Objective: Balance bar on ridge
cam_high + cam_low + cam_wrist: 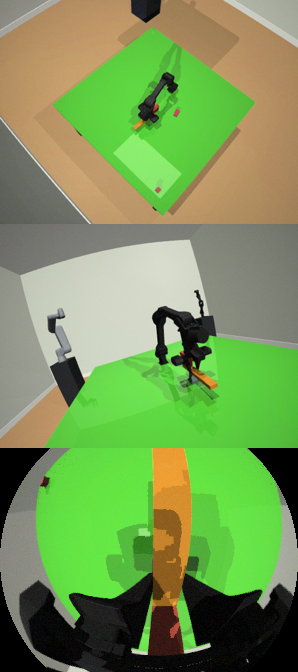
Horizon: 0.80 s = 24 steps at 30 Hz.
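The bar has a long orange part and a red part at its other end, nearer the arm's base. My gripper points down and is shut on the bar near where the colours meet. The orange end stands above the table, with its shadow apart below it. The grey-blue ridge is under the bar below my fingers, mostly hidden. I cannot tell whether bar and ridge touch, or whether the bar is exactly level.
On the green table, a small red block lies beside the arm. Another small red block is on the pale rectangle near the table's corner. A grey arm on a dark pedestal stands beyond the table.
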Available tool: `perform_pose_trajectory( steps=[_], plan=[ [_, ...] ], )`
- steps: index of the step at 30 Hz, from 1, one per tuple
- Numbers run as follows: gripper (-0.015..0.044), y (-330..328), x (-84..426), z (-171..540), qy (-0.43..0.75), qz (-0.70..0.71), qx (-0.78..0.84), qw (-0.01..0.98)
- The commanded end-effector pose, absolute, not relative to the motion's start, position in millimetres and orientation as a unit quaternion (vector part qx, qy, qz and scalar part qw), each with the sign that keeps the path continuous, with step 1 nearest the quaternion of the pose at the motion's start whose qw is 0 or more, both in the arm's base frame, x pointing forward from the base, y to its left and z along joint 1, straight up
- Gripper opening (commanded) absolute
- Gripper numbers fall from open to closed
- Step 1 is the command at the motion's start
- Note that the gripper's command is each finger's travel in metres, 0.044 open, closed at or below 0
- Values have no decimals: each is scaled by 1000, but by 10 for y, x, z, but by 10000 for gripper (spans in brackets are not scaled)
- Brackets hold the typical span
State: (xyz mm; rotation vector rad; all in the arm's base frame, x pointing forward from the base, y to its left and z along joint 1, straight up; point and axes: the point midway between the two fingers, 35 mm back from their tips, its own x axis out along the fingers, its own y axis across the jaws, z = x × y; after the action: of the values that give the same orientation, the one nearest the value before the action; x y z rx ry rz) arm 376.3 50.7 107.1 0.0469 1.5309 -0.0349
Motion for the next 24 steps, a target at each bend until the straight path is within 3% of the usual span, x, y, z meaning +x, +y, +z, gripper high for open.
perform_pose_trajectory(
  steps=[1, 24],
  plan=[
    [0, 506, 3768, 1043, 693, -18, 23, 720],
    [0, 507, 3769, 1076, 692, -16, 21, 721]
  ],
)
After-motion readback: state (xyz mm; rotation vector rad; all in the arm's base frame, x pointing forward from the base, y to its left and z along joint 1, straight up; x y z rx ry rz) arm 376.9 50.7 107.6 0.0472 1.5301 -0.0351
